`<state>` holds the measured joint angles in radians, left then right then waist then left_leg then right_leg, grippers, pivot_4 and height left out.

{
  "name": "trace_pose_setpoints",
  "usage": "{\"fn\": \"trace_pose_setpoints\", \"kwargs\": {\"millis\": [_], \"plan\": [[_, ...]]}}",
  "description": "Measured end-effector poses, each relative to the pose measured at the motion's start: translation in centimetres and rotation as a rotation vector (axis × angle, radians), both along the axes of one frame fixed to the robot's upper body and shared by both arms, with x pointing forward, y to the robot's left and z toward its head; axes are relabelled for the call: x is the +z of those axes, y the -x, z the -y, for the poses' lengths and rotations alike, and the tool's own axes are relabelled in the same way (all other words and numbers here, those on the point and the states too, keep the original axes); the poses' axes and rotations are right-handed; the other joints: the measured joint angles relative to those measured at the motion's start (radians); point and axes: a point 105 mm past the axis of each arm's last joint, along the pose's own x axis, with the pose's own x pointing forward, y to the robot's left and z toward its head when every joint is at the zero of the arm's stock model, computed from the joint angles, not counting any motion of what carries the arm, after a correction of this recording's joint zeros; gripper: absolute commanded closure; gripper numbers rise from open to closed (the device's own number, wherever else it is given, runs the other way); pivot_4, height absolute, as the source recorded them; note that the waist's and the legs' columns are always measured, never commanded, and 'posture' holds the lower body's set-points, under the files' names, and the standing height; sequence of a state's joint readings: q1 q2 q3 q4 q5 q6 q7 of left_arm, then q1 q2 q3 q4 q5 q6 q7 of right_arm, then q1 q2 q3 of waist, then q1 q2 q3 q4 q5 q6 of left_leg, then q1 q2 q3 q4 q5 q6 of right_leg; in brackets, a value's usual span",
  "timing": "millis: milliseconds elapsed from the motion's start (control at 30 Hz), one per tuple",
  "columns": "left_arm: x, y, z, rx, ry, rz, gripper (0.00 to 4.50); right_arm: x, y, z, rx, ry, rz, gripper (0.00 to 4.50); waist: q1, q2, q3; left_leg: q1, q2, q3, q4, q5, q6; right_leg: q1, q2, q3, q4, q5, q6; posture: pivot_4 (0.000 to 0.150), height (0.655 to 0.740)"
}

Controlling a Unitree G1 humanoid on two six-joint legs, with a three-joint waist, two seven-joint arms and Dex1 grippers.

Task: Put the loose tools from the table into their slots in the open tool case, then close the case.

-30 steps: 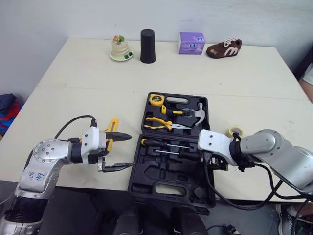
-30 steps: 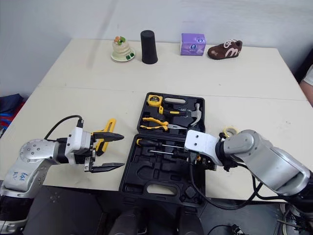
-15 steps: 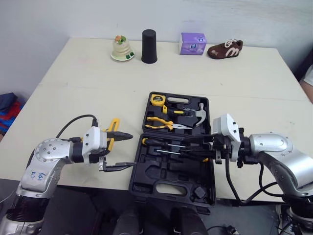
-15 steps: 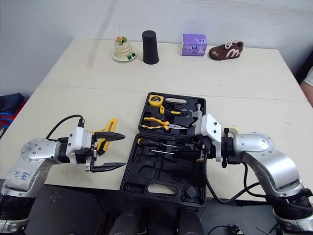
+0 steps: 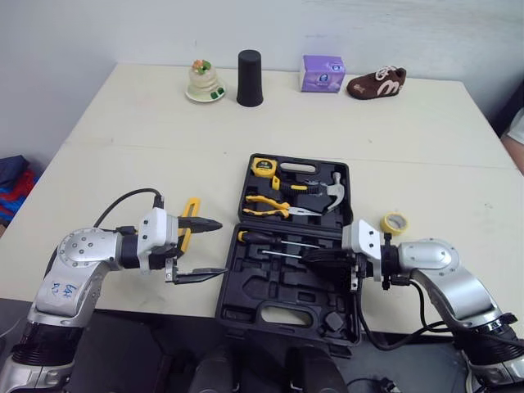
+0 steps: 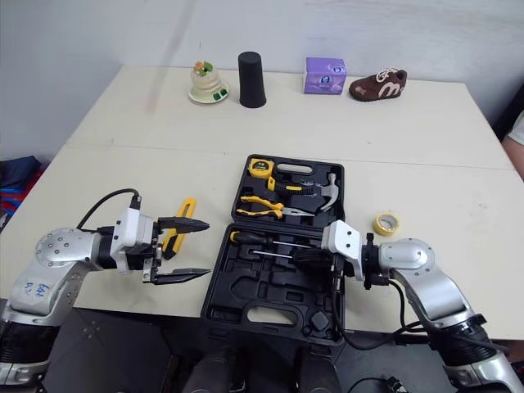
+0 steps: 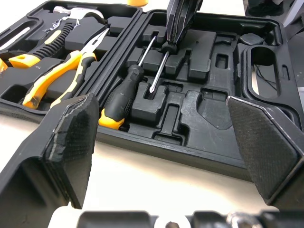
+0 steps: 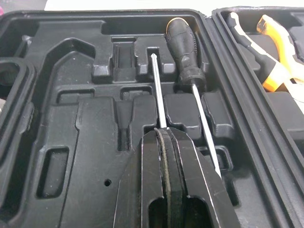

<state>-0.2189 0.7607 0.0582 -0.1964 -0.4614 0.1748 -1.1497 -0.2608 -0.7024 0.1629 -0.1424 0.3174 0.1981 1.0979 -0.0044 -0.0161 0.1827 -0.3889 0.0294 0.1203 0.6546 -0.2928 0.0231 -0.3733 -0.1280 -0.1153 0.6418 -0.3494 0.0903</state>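
Note:
The open black tool case (image 5: 270,288) lies at the table's near middle. Its far half holds a yellow tape measure (image 5: 261,166), yellow pliers (image 5: 270,205) and a hammer (image 5: 327,190). Two screwdrivers (image 5: 266,239) lie in the near half. My right gripper (image 5: 308,259) is shut and reaches in from the right, its tips (image 8: 164,135) just over the thinner screwdriver's shaft (image 8: 156,90), nothing clamped between them. My left gripper (image 5: 219,248) stands open to the left of the case. A yellow-handled tool (image 5: 190,214) lies on the table behind it. A yellow tape roll (image 5: 394,223) sits right of the case.
Along the table's far edge stand a small figurine (image 5: 202,80), a black cup (image 5: 249,78), a purple box (image 5: 320,72) and a brown shoe (image 5: 375,83). A person's sleeve (image 5: 517,124) shows at the right edge.
My right gripper went from open to shut. It turned and shifted a little, staying low over the case's near half. The left arm held still.

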Motion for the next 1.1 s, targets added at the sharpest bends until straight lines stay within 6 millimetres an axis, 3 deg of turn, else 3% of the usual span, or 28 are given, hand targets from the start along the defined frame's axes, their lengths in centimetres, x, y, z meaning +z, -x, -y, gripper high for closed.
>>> {"fn": "trace_pose_setpoints", "kwargs": {"millis": [500,633,733,833,933,1000,1100], "plan": [[0.2,0.1,0.2,0.01,-0.007,-0.011,0.0,-0.2,-0.4,-1.5,-0.004,0.107,-0.009,4.43,-0.014,-0.005,-0.003,0.006,0.001,-0.001,-0.002,0.0,-0.002,0.004,0.0,0.001,0.001,0.0,-0.001,0.15,0.738],[0.2,-0.1,0.2,0.028,-0.002,-0.005,0.0,-0.1,0.2,-1.6,-0.015,-0.004,-0.044,4.43,-0.016,-0.004,-0.003,0.005,0.001,-0.001,-0.004,0.0,-0.002,0.003,0.0,0.0,0.0,0.0,-0.001,0.15,0.738],[0.2,-0.2,0.0,0.054,0.001,0.003,0.0,-0.2,1.5,-0.5,-0.003,-0.076,-0.094,4.43,-0.014,-0.002,-0.001,0.001,0.0,-0.001,-0.003,0.001,-0.001,0.0,-0.001,0.0,0.002,0.0,-0.001,0.15,0.738],[-0.1,-0.6,-1.2,0.128,0.004,0.019,0.0,1.8,1.8,2.4,-0.064,-0.125,-0.02,4.43,-0.005,-0.002,-0.001,0.0,-0.001,0.0,-0.002,0.0,0.001,0.0,-0.001,0.0,0.0,0.0,0.0,0.15,0.738],[-0.4,-1.6,-4.3,0.282,0.02,0.037,0.0,4.6,2.4,6.0,-0.205,-0.197,0.002,3.54,0.001,-0.002,0.0,0.001,0.0,-0.001,-0.003,0.0,0.001,0.001,-0.001,0.0,-0.002,0.0,0.0,0.15,0.738],[-0.7,-2.0,-6.5,0.379,0.023,0.054,0.0,5.2,2.9,8.4,-0.288,-0.174,0.053,2.53,0.004,-0.002,0.0,0.001,0.0,-0.001,-0.004,0.0,0.001,0.001,-0.001,-0.001,-0.003,0.0,0.0,0.15,0.738],[-1.9,-1.8,-12.4,0.619,0.015,0.043,0.0,4.8,4.4,14.5,-0.507,-0.068,0.131,1.01,0.006,-0.002,0.0,0.001,0.0,0.0,-0.007,-0.001,0.001,0.0,-0.001,-0.001,-0.005,0.0,0.0,0.15,0.738]]}}
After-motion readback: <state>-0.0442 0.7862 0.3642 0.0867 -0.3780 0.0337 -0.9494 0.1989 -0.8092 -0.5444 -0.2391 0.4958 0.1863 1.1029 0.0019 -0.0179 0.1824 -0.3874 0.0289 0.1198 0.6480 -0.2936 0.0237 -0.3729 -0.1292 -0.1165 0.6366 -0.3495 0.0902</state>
